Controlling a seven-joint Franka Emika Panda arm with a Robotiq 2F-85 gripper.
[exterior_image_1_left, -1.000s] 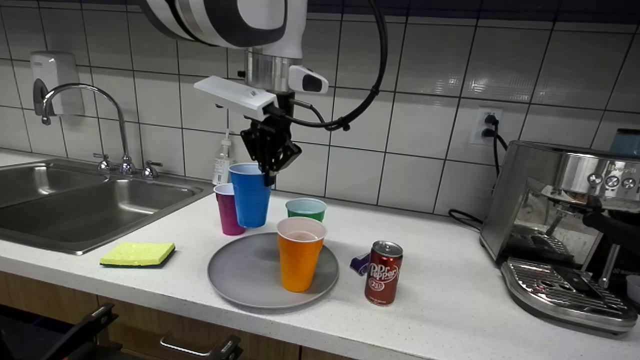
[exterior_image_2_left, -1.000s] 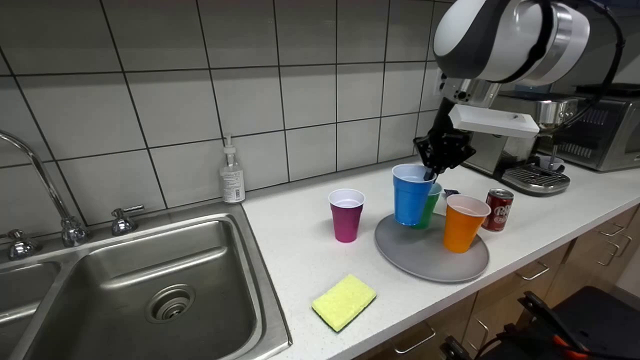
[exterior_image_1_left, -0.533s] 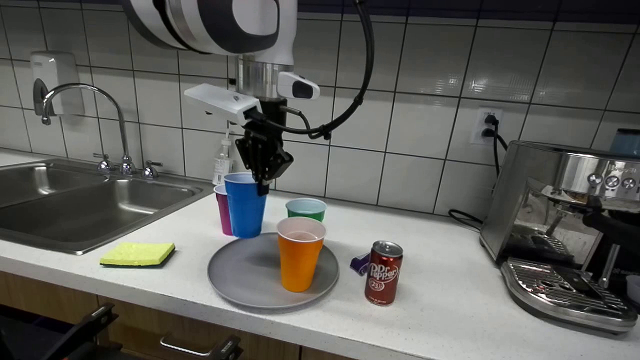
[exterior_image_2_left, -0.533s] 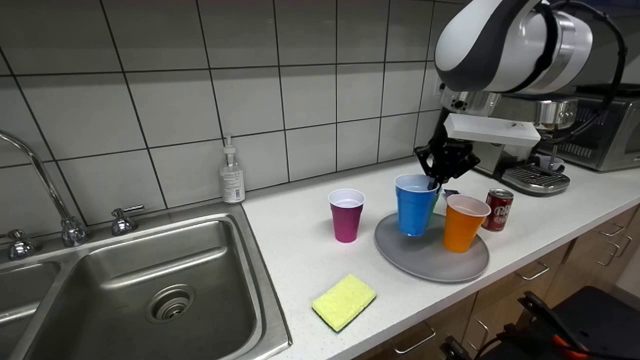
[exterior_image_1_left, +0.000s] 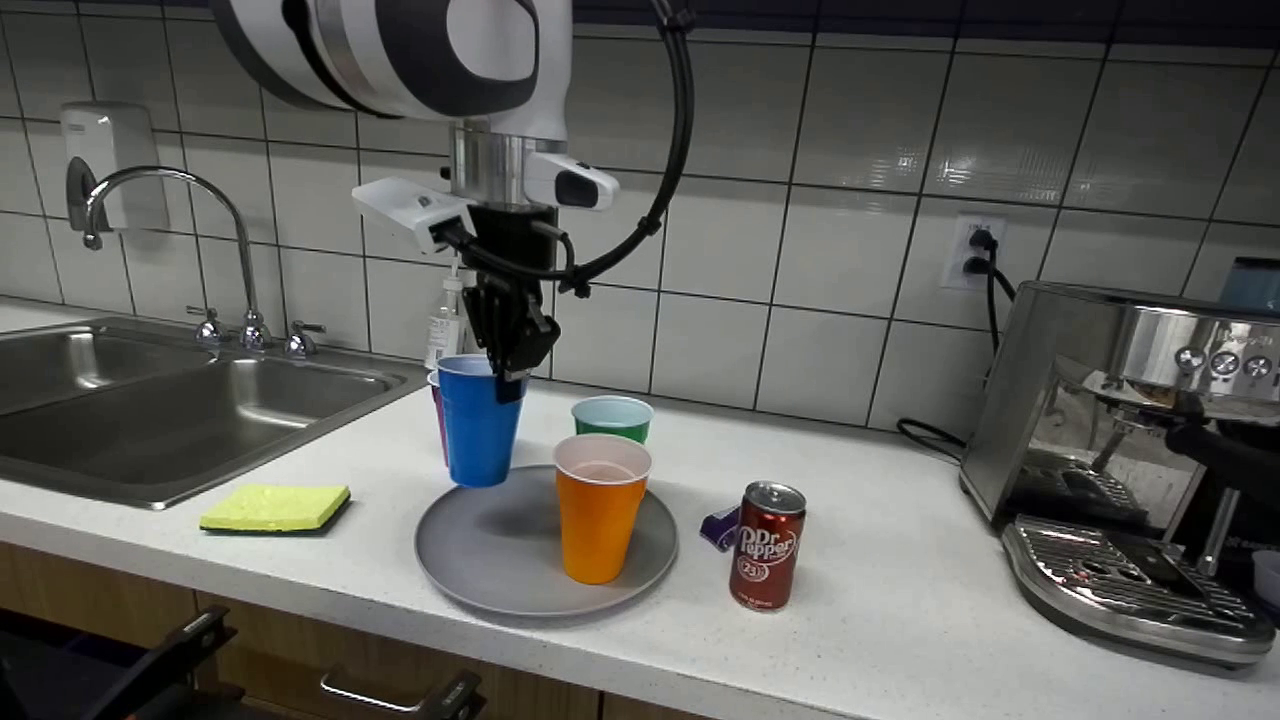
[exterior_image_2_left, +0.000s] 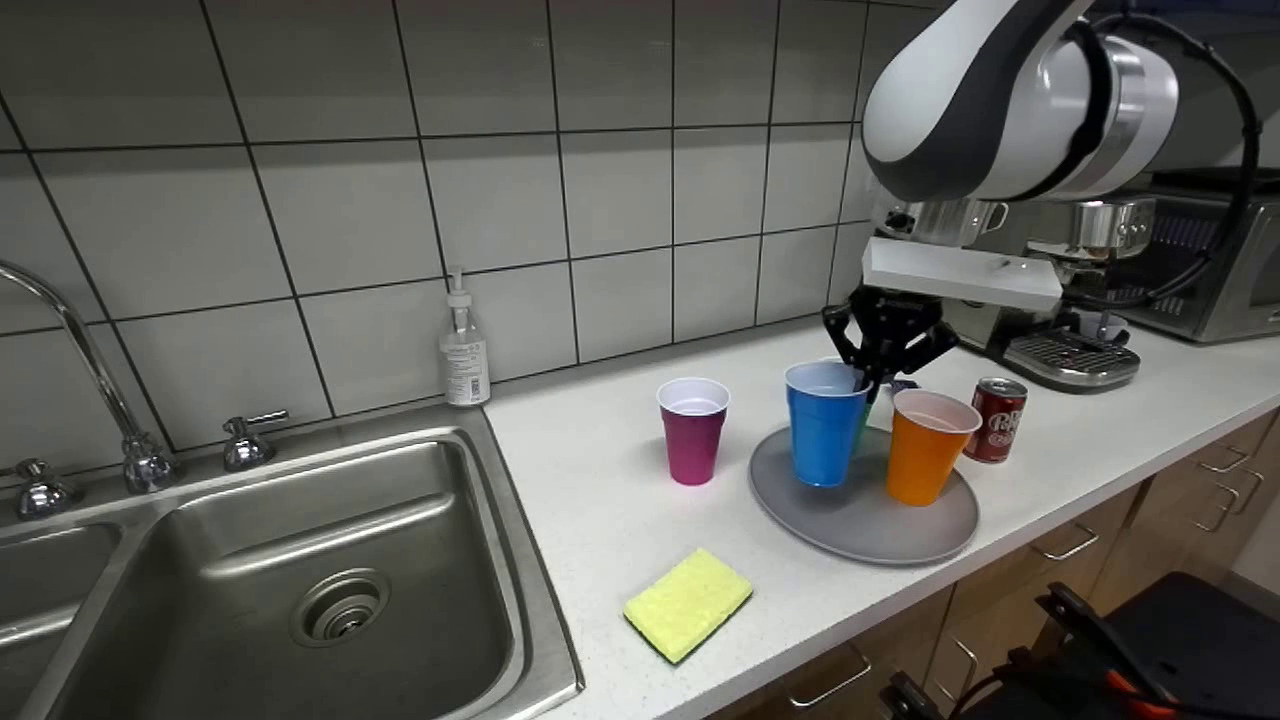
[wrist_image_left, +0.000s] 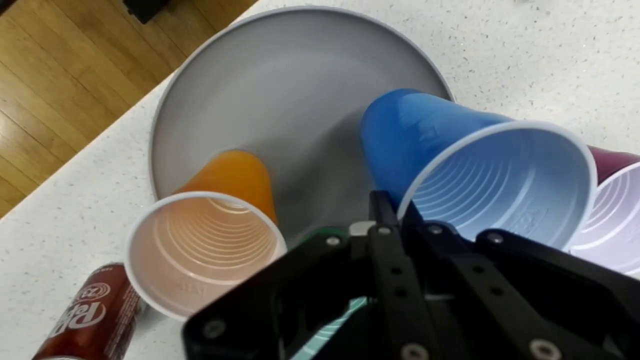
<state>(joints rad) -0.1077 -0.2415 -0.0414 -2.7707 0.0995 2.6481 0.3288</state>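
Observation:
My gripper (wrist_image_left: 399, 210) is shut on the rim of the blue cup (wrist_image_left: 415, 140), one finger inside and one outside. In both exterior views the blue cup (exterior_image_2_left: 825, 435) stays nearly upright, low over the far part of the grey plate (exterior_image_1_left: 490, 580). Whether its base touches the plate I cannot tell. An orange cup (exterior_image_1_left: 598, 525) stands on that plate. Behind it is a green cup (exterior_image_1_left: 612, 432), mostly covered by my gripper in the wrist view. A magenta cup (exterior_image_2_left: 693, 445) stands on the counter beside the blue one, largely hidden behind it in an exterior view.
A red soda can (exterior_image_1_left: 767, 545) stands near the plate, with a small purple wrapper (exterior_image_1_left: 720, 528) behind it. A yellow sponge (exterior_image_2_left: 688, 605) lies by the sink (exterior_image_2_left: 500, 560). A soap bottle (exterior_image_2_left: 465, 350) stands against the tiles, and an espresso machine (exterior_image_1_left: 1120, 480) occupies the counter's end.
The blue cup has come down towards the plate with my gripper, drifting left in an exterior view and covering more of the magenta cup there. The wrist has turned slightly. The grip has not changed.

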